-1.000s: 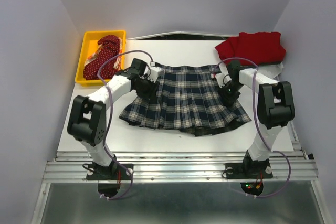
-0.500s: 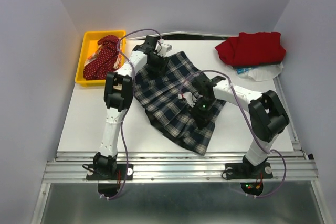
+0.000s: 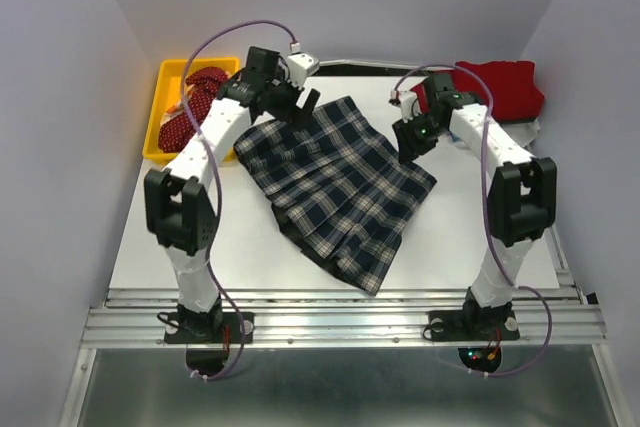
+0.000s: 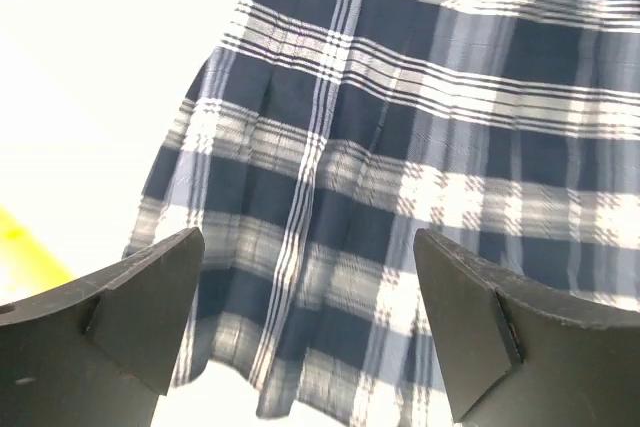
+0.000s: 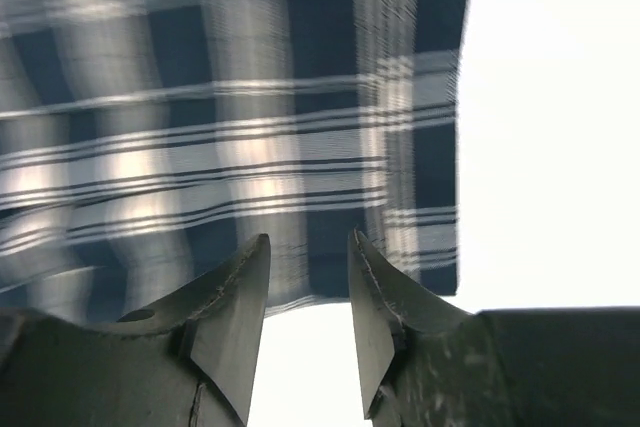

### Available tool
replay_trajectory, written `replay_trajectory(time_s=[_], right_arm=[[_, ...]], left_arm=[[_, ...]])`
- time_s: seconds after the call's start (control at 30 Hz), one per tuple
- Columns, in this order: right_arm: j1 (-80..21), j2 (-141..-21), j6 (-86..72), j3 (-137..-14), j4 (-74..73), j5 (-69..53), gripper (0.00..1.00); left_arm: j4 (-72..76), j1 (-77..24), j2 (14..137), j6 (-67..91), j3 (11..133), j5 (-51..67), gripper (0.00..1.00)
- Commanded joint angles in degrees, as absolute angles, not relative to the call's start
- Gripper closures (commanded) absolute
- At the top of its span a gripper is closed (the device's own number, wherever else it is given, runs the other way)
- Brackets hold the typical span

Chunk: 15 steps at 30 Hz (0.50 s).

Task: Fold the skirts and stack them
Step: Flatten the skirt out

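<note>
The navy, green and white plaid skirt (image 3: 335,187) lies folded on the white table, running diagonally from back left to front right. My left gripper (image 3: 305,107) hovers over its back end, jaws wide open and empty; in the left wrist view the plaid skirt (image 4: 420,127) fills the space beyond the left gripper (image 4: 308,242). My right gripper (image 3: 408,142) hangs by the skirt's right corner. It is open by a narrow gap with nothing in it, and the plaid skirt (image 5: 200,127) edge lies just past the right gripper (image 5: 308,242). The plain red skirt (image 3: 490,89) lies at the back right.
A yellow bin (image 3: 160,82) at the back left holds the dark red dotted skirt (image 3: 195,112), with a bit of cream cloth beside it. White and blue material (image 3: 505,134) sticks out under the red skirt. Grey walls close in on both sides.
The plaid skirt has gone from spread sideways to a narrower diagonal fold. Both grippers have let go of it and lifted away. The left opened wide; the right moved to the back right.
</note>
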<state>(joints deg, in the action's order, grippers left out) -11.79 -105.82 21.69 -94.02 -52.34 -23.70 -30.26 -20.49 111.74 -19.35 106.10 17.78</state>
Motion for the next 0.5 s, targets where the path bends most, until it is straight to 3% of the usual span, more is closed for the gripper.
replay_trajectory(time_s=[0.0, 0.17, 0.37, 0.47], right_arm=[[-12.8, -111.9, 24.6, -93.1, -49.5, -14.7, 0.59], [-12.8, -114.3, 26.5, -90.0, -47.6, -10.8, 0.61], [-13.4, -110.5, 29.9, -76.0, -49.1, -9.6, 0.63], [-19.8, -106.4, 30.4, -67.1, -50.4, -8.8, 0.65]], left_arm=[[-31.8, -20.2, 100.8, -21.4, 93.2, 20.0, 0.01], [-28.0, -21.2, 94.7, -22.1, 77.5, 21.4, 0.07], [-26.0, -21.7, 98.3, -21.5, 71.3, 20.2, 0.33], [-25.8, -21.7, 104.4, -21.5, 74.3, 19.4, 0.43]])
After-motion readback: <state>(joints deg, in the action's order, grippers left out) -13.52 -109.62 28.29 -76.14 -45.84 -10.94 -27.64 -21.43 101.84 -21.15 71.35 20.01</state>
